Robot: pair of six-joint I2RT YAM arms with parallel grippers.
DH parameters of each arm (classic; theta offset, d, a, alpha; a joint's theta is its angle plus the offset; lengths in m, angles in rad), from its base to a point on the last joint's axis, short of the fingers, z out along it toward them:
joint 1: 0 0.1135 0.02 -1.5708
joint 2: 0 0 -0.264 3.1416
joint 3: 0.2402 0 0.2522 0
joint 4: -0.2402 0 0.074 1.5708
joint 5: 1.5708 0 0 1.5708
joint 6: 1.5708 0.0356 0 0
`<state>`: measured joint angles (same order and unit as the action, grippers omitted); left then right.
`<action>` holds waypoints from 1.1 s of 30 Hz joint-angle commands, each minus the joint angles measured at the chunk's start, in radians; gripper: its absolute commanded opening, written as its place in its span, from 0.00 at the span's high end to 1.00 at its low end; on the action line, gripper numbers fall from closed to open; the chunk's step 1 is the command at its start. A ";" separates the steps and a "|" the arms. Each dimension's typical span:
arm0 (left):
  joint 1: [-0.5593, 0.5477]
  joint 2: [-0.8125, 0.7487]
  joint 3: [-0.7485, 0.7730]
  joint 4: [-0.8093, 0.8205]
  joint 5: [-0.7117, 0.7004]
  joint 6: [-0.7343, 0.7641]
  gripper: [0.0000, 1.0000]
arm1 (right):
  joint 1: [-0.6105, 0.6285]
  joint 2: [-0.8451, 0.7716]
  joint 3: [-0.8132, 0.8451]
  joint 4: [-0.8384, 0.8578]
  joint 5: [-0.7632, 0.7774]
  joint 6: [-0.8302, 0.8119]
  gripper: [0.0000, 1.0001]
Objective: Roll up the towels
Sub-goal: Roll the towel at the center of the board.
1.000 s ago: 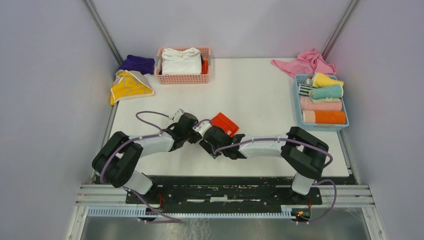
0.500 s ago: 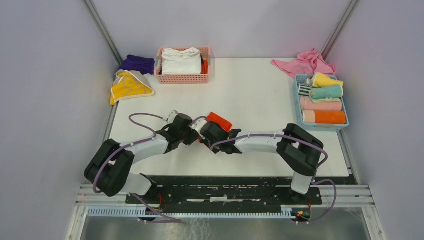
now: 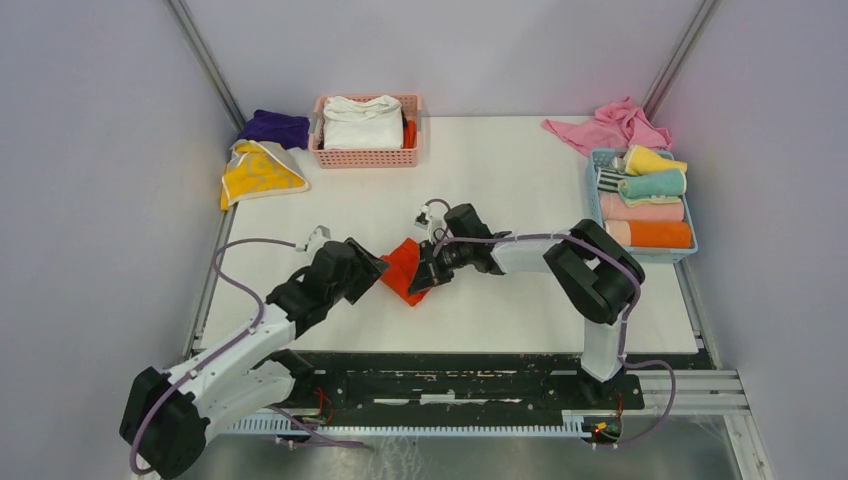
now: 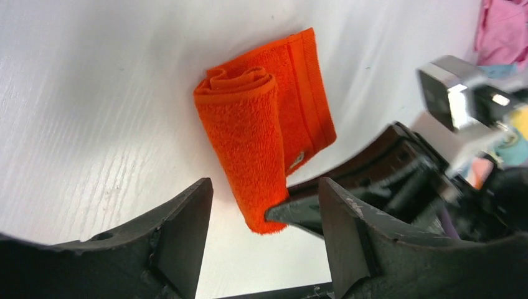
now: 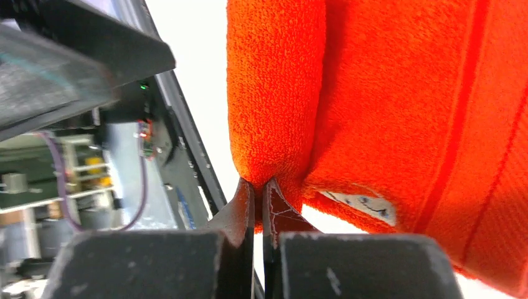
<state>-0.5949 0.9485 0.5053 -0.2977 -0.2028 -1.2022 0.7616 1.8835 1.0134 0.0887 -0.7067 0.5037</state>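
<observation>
Fingertips of the right gripper (image 5: 256, 187) are pressing nearly together on the lower end of the orange towel (image 5: 280, 81), nipping a fold of its rolled part. Judging by that hold, the pinch is pinning the roll so it is not springing open. The left gripper (image 4: 264, 190) is hovering just beside the same end with its fingers spread wide and nothing between them, probably placed there to take over or push the roll along.

The towel is lying on the white table (image 3: 520, 180), near the front middle, with the two grippers facing each other across it. It is looking half done: one side is sitting wound into a fat tube, while a flat flap with a hemmed edge and a small label is sticking out beside it.

Further out, a blue basket (image 3: 592, 205) at the right edge is holding rolled towels (image 3: 648, 209) side by side, which suggests finished rolls are going there. A loose pink cloth (image 3: 610, 125) is lying behind it. At the far edge a pink basket (image 3: 365, 157) is holding a folded white cloth (image 3: 362, 122), and a yellow towel (image 3: 258, 172) and a purple towel (image 3: 275, 128) are lying unrolled off the far left corner.
</observation>
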 commanded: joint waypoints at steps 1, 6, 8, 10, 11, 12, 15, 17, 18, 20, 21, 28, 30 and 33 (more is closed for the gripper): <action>0.003 -0.099 -0.042 -0.062 -0.024 0.034 0.29 | -0.039 0.075 -0.084 0.388 -0.233 0.354 1.00; 0.013 -0.076 -0.072 -0.009 0.006 0.031 0.25 | -0.088 0.182 -0.122 0.530 -0.246 0.502 1.00; 0.028 -0.051 -0.075 0.038 0.036 0.038 0.23 | -0.101 0.215 -0.107 0.503 -0.247 0.504 1.00; 0.055 -0.020 -0.079 0.091 0.078 0.043 0.22 | -0.110 0.242 -0.086 0.471 -0.257 0.495 1.00; 0.075 -0.001 -0.081 0.122 0.106 0.045 0.22 | -0.112 0.250 -0.077 0.458 -0.259 0.490 1.00; 0.096 0.017 -0.085 0.156 0.136 0.046 0.22 | -0.116 0.260 -0.064 0.437 -0.263 0.479 1.00; 0.158 0.079 -0.095 0.259 0.224 0.043 0.22 | -0.117 0.274 -0.028 0.360 -0.272 0.438 1.00; 0.181 0.118 -0.091 0.315 0.260 0.045 0.22 | -0.116 0.275 -0.002 0.297 -0.274 0.399 1.00; 0.184 0.136 -0.085 0.330 0.264 0.048 0.22 | -0.116 0.274 0.013 0.252 -0.270 0.374 1.00; 0.185 0.176 -0.068 0.348 0.262 0.060 0.22 | -0.116 0.273 0.044 0.155 -0.261 0.320 1.00; 0.184 0.200 -0.050 0.346 0.257 0.067 0.22 | -0.117 0.272 0.061 0.129 -0.259 0.304 1.00; 0.194 0.338 -0.010 0.252 0.155 0.091 0.34 | -0.116 0.270 0.125 0.005 -0.253 0.229 0.99; 0.206 0.362 -0.021 0.247 0.121 0.102 0.40 | -0.117 0.259 0.143 -0.048 -0.239 0.192 0.98; 0.223 0.423 -0.008 0.228 0.116 0.144 0.47 | -0.115 0.233 0.167 -0.135 -0.208 0.124 0.92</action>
<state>-0.3969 1.3048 0.4690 -0.0265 -0.0063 -1.1522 0.6495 2.1384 1.1427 0.1085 -0.9993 0.7570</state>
